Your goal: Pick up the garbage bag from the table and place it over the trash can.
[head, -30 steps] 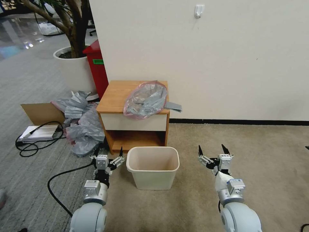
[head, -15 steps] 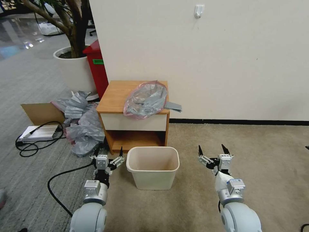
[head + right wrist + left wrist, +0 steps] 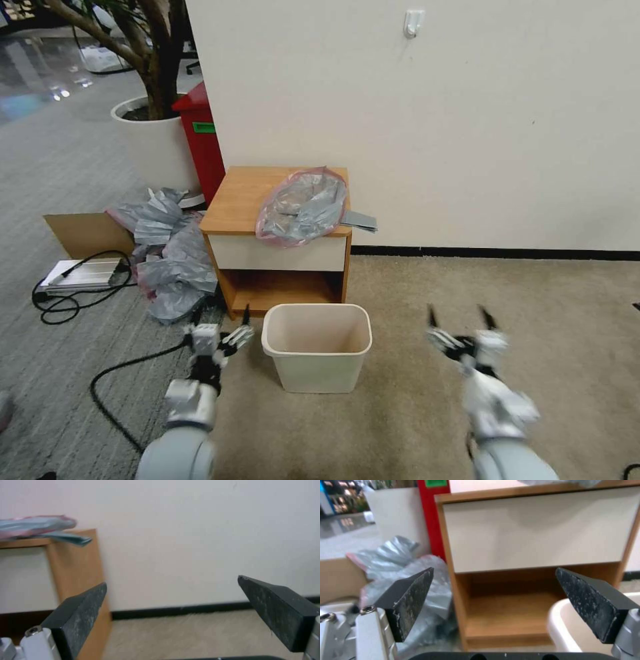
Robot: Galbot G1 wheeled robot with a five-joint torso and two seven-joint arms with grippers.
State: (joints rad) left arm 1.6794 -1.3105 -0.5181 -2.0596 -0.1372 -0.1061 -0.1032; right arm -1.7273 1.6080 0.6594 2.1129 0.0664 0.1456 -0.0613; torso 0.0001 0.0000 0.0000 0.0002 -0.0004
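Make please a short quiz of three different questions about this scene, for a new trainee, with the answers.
1. True or false: the garbage bag lies on the table.
2. The trash can stands: A) on the table, B) on the floor before the table, C) beside the red bin.
3. Fill in: both the left gripper and the right gripper are ____.

Key: 1 true; 2 B; 3 open.

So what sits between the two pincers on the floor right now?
In the head view, the trash can stands on the carpet between the open left pincer and the open right pincer. It has no bag over it; the garbage bag lies on the table.
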